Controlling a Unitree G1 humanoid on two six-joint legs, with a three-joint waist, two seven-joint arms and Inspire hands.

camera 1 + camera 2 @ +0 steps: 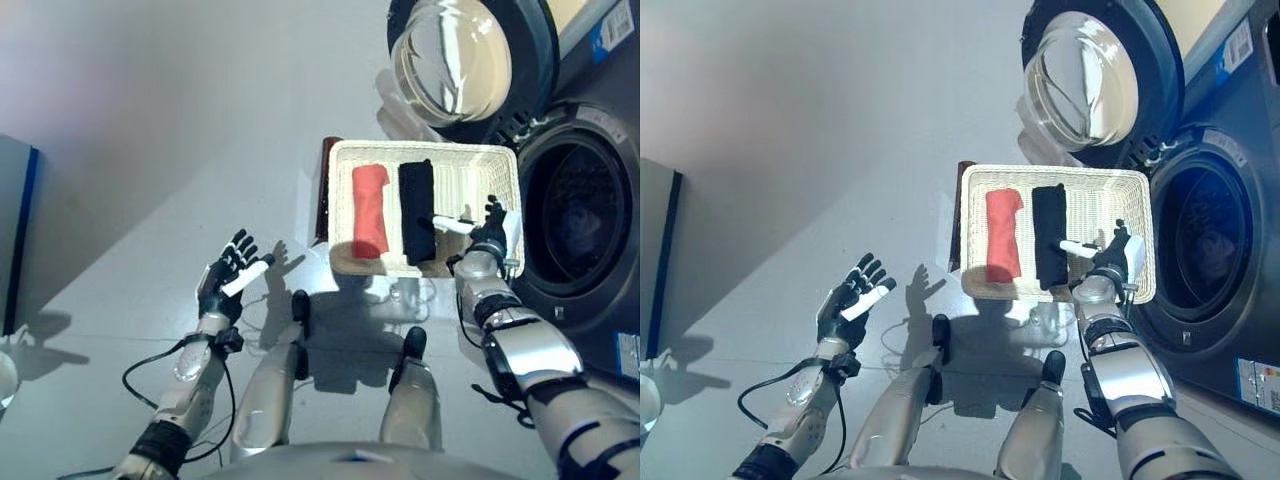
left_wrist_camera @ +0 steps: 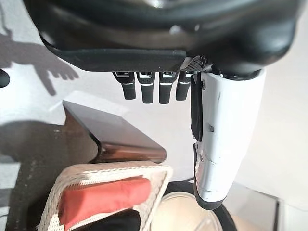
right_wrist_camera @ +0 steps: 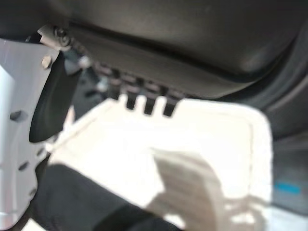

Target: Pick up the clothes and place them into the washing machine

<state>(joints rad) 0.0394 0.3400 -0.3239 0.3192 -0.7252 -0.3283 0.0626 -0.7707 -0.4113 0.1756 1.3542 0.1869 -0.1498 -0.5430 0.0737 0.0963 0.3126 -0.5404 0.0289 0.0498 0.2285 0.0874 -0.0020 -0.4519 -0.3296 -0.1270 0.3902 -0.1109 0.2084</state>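
**Both hands open, clothes in basket, washer door open**

Nearest camera: the two hands. Left hand, dark with white thumb cover, is raised over bare grey floor, well left of the basket; fingers straight and spread, holding nothing. Right hand sits over the basket's near right part, fingers extended, white thumb pointing across towards the black garment; empty, no grip on anything. Whether the thumb tip touches the cloth can't be told.

Largest to smallest:
- Dark grey front-loading washing machine at right, round drum opening exposed, something dark inside it, can't tell what.
- Round glass-windowed machine door swung open, beyond the basket.
- White woven rectangular basket raised off the floor on a stand just beside the drum opening.
- Dark brown stand under the basket, jutting out past its left wall.
- Black folded garment lying lengthwise mid-basket.
- Red-orange folded garment just left of it, parallel, near but apart.
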